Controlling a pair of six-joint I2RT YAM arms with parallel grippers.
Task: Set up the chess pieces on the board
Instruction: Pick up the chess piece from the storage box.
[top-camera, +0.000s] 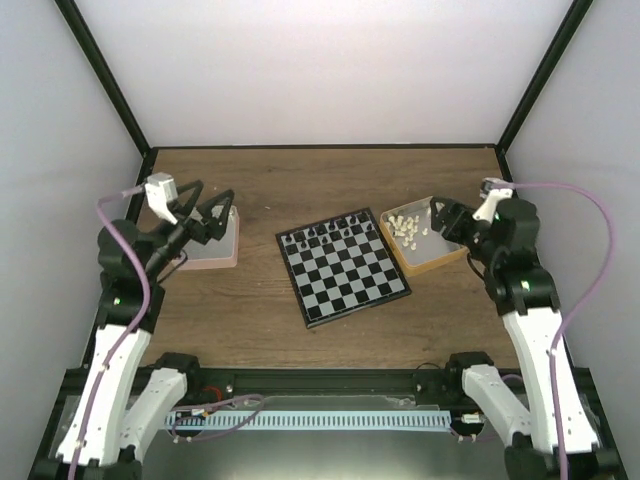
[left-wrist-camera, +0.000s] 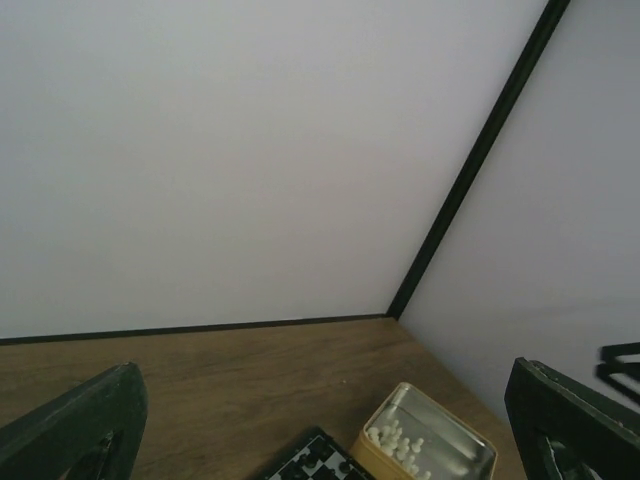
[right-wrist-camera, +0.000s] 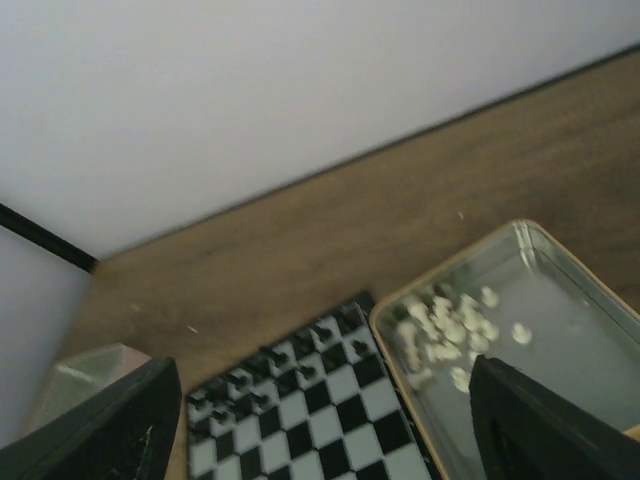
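**Figure: Both arms at the trays, jaws wide, white men unplaced**

Overhead view. You see the board (top-camera: 343, 266) at the centre of the frame, turned slightly so that its corners do not square with the table (top-camera: 320, 180). Black chessmen (top-camera: 330, 232) stand along its upper edge, in about two rows. The chess pieces (top-camera: 405, 226) lie in a loose cream-white heap in the upper left part of the orange-tan tray (top-camera: 440, 262), which sits just right of the board, at its upper right corner. A pink tray (top-camera: 218, 256) lies well apart at centre left.

Your left gripper (top-camera: 207, 212) overlaps the upper part of the pink tray, jaws spread wide and holding nothing. Your right gripper (top-camera: 443, 217) sits at the upper right corner of the orange-tan tray, just right of the heap, likewise spread wide and holding nothing.

Left wrist view. The two dark fingers (left-wrist-camera: 85, 425) occupy the lower corners of the frame, with the table between them; the heap and a corner of the board show at lower centre.

Right wrist view. The fingers (right-wrist-camera: 545, 425) again frame the lower corners. The heap lies at centre right inside the tray; the board fills the lower centre. Whether any piece lies on its side is too blurred to tell.
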